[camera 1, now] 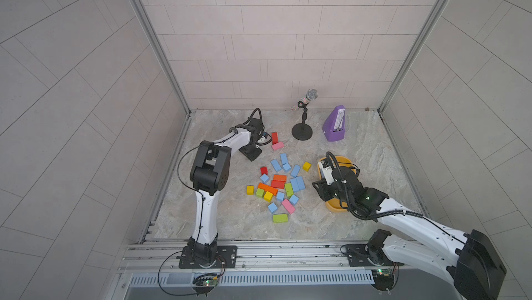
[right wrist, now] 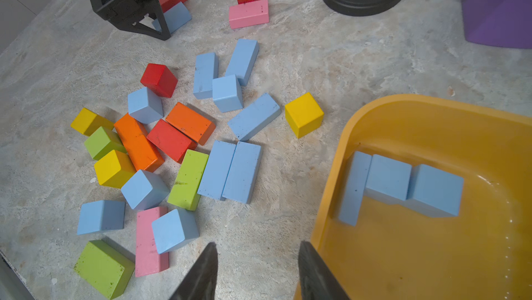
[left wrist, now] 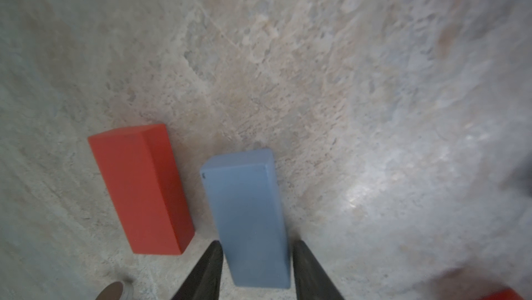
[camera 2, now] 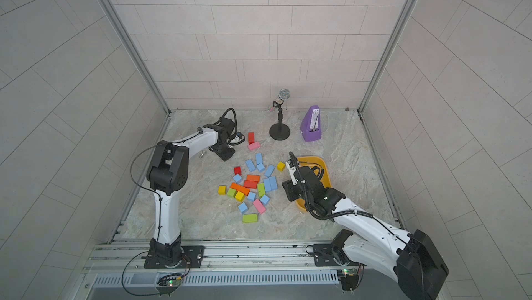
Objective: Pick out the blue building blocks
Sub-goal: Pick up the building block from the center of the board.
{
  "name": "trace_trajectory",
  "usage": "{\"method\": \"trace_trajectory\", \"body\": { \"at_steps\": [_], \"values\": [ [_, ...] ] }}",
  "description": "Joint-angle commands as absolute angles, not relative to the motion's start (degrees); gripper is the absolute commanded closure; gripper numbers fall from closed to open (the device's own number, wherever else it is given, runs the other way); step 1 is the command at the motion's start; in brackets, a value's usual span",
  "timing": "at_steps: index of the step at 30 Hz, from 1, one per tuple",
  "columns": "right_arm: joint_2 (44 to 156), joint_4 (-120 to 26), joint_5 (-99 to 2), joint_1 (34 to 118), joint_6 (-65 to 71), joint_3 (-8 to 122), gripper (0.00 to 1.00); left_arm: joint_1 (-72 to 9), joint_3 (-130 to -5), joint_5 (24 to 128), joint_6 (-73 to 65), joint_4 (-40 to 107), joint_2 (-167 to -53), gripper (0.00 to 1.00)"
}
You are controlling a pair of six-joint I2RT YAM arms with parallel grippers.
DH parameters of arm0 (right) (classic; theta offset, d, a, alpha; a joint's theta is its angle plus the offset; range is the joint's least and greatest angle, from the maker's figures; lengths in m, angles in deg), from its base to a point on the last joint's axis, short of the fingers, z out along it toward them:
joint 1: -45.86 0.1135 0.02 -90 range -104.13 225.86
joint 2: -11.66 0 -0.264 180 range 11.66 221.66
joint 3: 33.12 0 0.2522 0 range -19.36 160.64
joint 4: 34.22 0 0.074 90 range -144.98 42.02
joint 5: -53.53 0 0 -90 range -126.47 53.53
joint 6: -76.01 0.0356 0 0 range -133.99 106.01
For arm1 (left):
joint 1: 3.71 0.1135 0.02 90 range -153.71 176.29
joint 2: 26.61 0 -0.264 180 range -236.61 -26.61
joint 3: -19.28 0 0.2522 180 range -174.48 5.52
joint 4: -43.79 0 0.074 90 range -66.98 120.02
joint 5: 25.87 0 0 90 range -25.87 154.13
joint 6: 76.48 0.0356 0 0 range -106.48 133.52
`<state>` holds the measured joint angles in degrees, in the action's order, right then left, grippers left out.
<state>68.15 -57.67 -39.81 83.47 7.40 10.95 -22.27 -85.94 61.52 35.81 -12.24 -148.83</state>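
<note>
We are looking at one blue brick (left wrist: 247,215) lying flat on the stone table (left wrist: 288,54), right between the fingers of the left gripper (left wrist: 256,244). The two dark jaws are standing along its long sides near one end, very close to it. We cannot tell whether they are pressing it. A red brick (left wrist: 141,189) is lying just beside it, not touching it.

The rest of the blue building blocks (right wrist: 230,172) are lying loose in the mixed heap in the middle of the table, ten by our count. Three more blue blocks (right wrist: 388,179) are sitting side by side in the yellow tray (right wrist: 431,134).

The right gripper (right wrist: 256,245) is hanging above bare table beside the tray's rim, its jaws apart and holding nothing, with the heap ahead of it.

In a top view the left arm (camera 1: 208,169) is reaching to the far left part of the table, elbow raised and wrist bent down toward the surface. The right arm (camera 1: 408,223) is stretching in from the near right corner, its wrist lying over the tray.
</note>
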Motion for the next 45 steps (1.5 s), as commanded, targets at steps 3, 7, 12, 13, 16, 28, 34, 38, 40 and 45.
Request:
{"method": "trace_trajectory", "body": {
  "at_steps": [3, 7, 12, 13, 16, 28, 34, 38, 40, 45],
  "values": [
    [66.9, -58.0, -39.0, 83.6, 6.8, 11.7, 0.52, -22.6, -87.4, 62.5, 35.0, -14.8, -150.4, 0.65],
    [66.0, -56.2, -39.2, 83.6, 6.6, 11.0, 0.53, -22.5, -86.5, 62.5, 34.5, -14.4, -148.7, 0.71],
    [64.0, -54.9, -39.4, 83.3, 6.2, 11.0, 0.5, -22.2, -78.2, 68.0, 32.5, -7.5, -139.5, 0.75],
    [63.5, -54.7, -39.7, 83.2, 5.8, 11.0, 0.49, -22.0, -75.5, 70.2, 31.7, -4.9, -136.9, 0.76],
    [62.5, -53.8, -39.7, 83.0, 5.4, 10.9, 0.47, -20.9, -68.9, 78.4, 27.8, 2.7, -131.1, 0.79],
    [64.2, -49.8, -44.6, 81.8, 6.0, 13.4, 0.39, -19.9, -45.9, 101.5, 9.3, 40.0, -115.5, 0.88],
    [64.7, -46.6, -46.6, 81.2, 6.6, 14.1, 0.38, -20.0, -27.3, 108.9, -2.2, 86.3, -111.7, 0.93],
    [63.8, -44.0, -48.4, 80.8, 5.8, 13.9, 0.38, -20.1, -21.8, 115.0, -3.2, 105.7, -112.9, 0.96],
    [63.3, -42.5, -50.1, 80.8, 4.7, 13.8, 0.38, -20.4, -21.6, 115.8, -3.6, 106.4, -112.5, 0.96],
    [62.9, -39.4, -53.9, 80.8, 1.3, 13.9, 0.4, -21.6, -20.9, 119.1, -2.5, 107.0, -110.8, 0.95]
  ]
}}
